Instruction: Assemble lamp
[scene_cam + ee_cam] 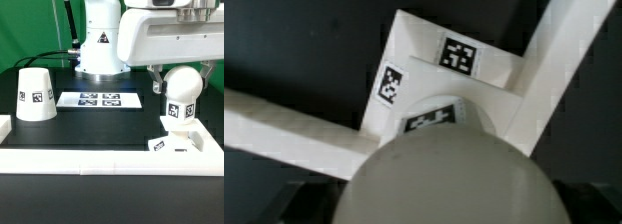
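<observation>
My gripper [181, 82] is shut on the bulb [180, 97], gripping its ball with the tagged neck pointing down. The bulb is upright at the small blocky base [171, 146], which sits in the corner of the white border rail at the exterior view's right. I cannot tell whether neck and base touch. In the wrist view the bulb [446, 170] fills the foreground between the dark fingers [304, 203], and the tagged base [434, 75] lies beyond it. The cone shade [35, 95] stands alone at the exterior view's left.
The marker board [98, 99] lies flat at the middle back of the black table. The white border rail [90, 160] runs along the front and up both sides, also seen in the wrist view [278, 128]. The arm's white body [100, 40] stands behind.
</observation>
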`<action>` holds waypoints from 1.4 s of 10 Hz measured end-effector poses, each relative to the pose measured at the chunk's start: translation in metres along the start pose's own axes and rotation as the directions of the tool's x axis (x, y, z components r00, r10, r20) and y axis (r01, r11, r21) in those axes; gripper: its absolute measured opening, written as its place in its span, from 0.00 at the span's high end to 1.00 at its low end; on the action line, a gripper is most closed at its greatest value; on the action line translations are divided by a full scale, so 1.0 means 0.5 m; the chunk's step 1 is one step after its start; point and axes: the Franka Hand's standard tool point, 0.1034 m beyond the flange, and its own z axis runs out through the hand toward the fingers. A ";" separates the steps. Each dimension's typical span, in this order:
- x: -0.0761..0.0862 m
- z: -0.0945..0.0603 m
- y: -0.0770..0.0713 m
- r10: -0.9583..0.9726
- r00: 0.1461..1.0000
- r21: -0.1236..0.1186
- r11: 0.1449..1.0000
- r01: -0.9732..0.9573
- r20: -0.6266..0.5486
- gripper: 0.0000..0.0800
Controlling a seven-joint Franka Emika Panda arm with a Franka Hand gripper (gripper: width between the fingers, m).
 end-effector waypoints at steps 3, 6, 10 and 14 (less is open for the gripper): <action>-0.001 0.001 -0.001 0.273 0.962 -0.001 0.962 -0.273 0.000 0.28; -0.002 0.001 -0.001 0.545 0.839 0.003 0.839 -0.545 0.007 0.28; -0.006 0.004 -0.011 0.800 0.599 -0.004 0.600 -0.800 0.018 0.28; -0.007 0.002 -0.025 0.954 0.294 -0.005 0.295 -0.956 0.061 0.28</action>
